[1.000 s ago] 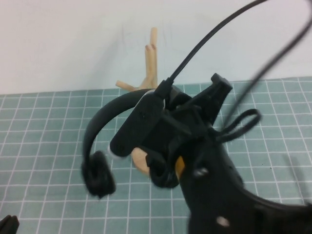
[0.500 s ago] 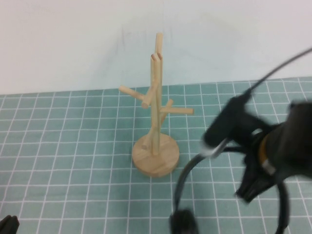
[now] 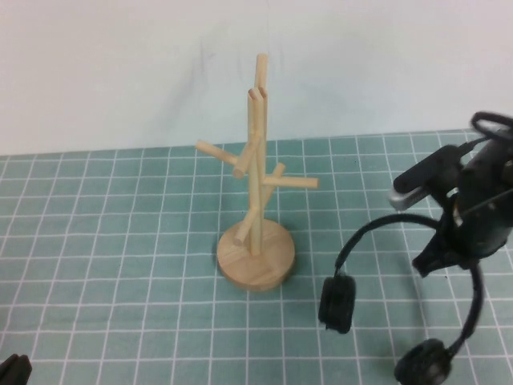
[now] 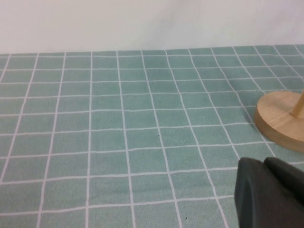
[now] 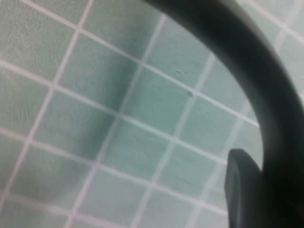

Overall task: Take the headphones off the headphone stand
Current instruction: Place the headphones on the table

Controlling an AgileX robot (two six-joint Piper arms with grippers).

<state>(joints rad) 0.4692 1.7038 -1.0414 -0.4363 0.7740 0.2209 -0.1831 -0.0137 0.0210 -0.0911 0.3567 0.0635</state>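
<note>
Your right end effector (image 3: 449, 241), at mid-right of the high view, is opening to let go of the matte black over-ear headphones (image 3: 401, 309), clear of the light wooden tree-shaped stand (image 3: 256, 172) at centre. Your left end effector (image 3: 12, 370) sits parked lower left.

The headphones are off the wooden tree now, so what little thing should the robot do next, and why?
Probably finish opening to let go of them, then back away. The headphones are being let go by the right gripper to the right of the stand, clear of its pegs, ear cups on the mat. The left gripper sits parked at the near left corner.
</note>
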